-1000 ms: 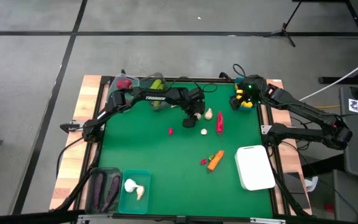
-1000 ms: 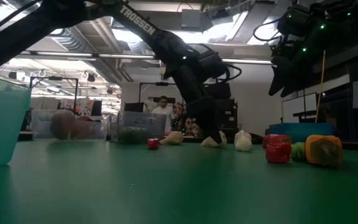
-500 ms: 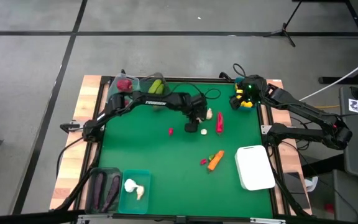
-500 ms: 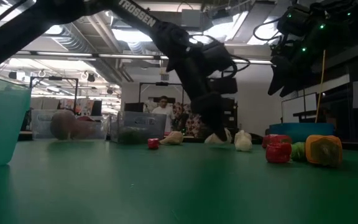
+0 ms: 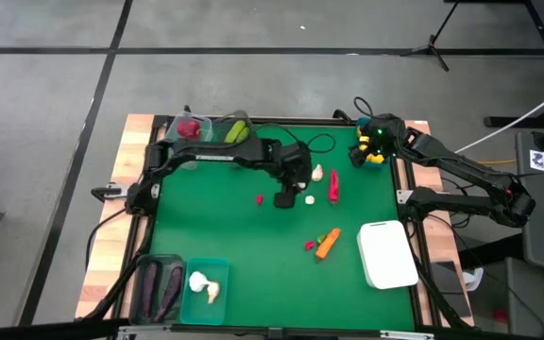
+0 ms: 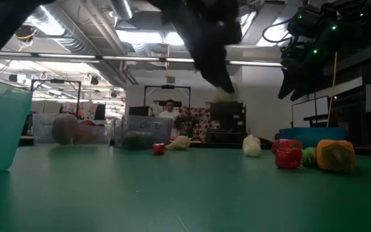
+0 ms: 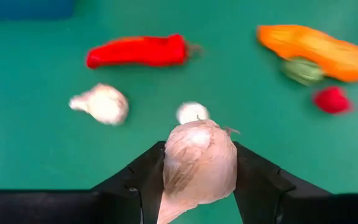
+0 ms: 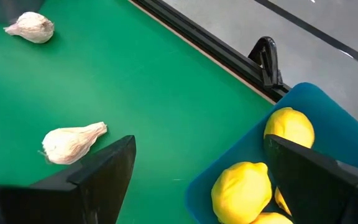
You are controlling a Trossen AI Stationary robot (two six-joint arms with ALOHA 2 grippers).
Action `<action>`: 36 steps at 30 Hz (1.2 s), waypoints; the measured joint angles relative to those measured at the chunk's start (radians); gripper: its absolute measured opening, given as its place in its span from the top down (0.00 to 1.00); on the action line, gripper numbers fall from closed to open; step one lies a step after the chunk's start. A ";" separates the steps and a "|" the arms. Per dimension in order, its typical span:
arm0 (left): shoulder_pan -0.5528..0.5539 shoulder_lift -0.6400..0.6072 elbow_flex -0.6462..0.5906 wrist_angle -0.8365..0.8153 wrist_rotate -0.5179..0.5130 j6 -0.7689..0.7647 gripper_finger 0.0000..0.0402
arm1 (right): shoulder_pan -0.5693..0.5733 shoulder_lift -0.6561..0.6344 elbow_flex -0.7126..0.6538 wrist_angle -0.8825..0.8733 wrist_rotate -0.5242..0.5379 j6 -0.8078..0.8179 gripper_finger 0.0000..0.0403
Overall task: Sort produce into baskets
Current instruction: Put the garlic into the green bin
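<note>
Left end effector [image 7: 197, 180] holds garlic [image 7: 197, 162] above pepper [image 7: 138, 51], carrot [image 7: 319, 51].

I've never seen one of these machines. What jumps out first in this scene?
Mid-table, the left claw holds a white garlic bulb lifted above the green mat. Under it lie a red pepper, an orange carrot and more garlic. At the far right corner, the right claw hangs open over a blue tub of yellow lemons.
</note>
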 joint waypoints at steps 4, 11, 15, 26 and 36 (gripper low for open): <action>-0.056 -0.076 0.001 -0.211 -0.001 -0.074 0.61 | 0.000 0.000 0.000 -0.001 -0.019 0.001 0.13; -0.241 -0.191 -0.028 -0.541 0.000 -0.273 0.61 | 0.000 0.000 0.000 0.000 -0.052 0.003 0.13; -0.372 -0.236 -0.059 -0.537 0.000 -0.467 0.61 | 0.001 0.000 0.000 0.000 -0.053 0.003 0.13; -0.666 -0.242 -0.059 -0.538 -0.101 -1.127 0.61 | 0.001 0.000 0.000 0.001 -0.055 0.005 0.13; -0.848 -0.242 -0.060 -0.586 -0.249 -1.407 0.61 | 0.001 0.000 0.000 0.001 -0.162 0.033 0.13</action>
